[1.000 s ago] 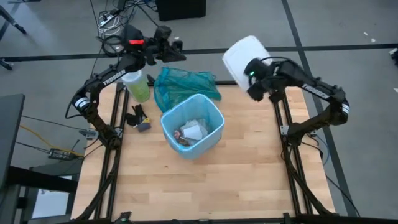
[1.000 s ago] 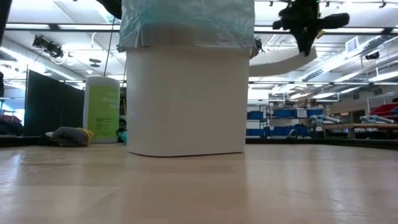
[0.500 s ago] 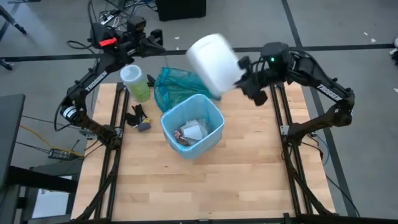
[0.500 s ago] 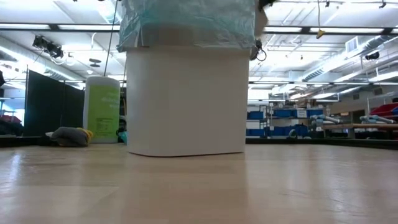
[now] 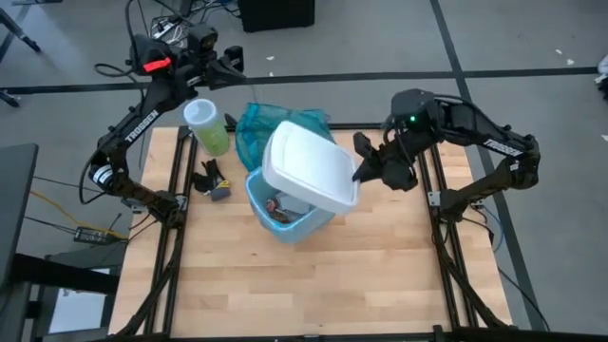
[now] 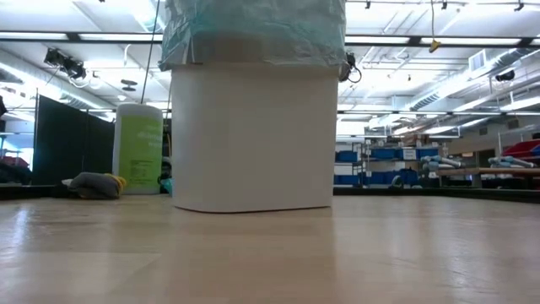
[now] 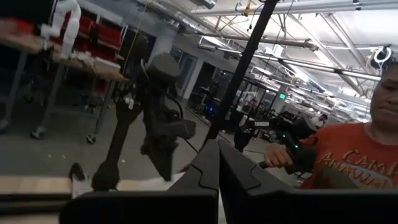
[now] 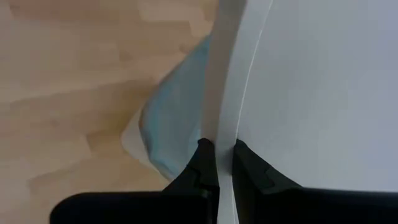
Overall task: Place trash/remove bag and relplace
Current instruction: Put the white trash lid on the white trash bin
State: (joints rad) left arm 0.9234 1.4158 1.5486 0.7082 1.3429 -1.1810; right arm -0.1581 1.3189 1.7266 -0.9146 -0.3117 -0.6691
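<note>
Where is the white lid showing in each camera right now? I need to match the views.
High view: white lid at centre, tilted over the lined bin, its edge held by the right tool.
Low view: not in it; only the bin's wall.
Left wrist view: not in it.
Right wrist view: lid fills one side, rim between the fingers.
Shared landmark: the blue liner.

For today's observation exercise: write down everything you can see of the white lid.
The lid is a plain white, rounded-rectangle panel that looks like smooth hard plastic with a thin rim. It is tilted over the bin, covering most of the opening, so only the near corner with some trash shows. The right gripper is shut on its edge, with the rim pinched between the fingers. Whether it touches the bin cannot be told.
</note>
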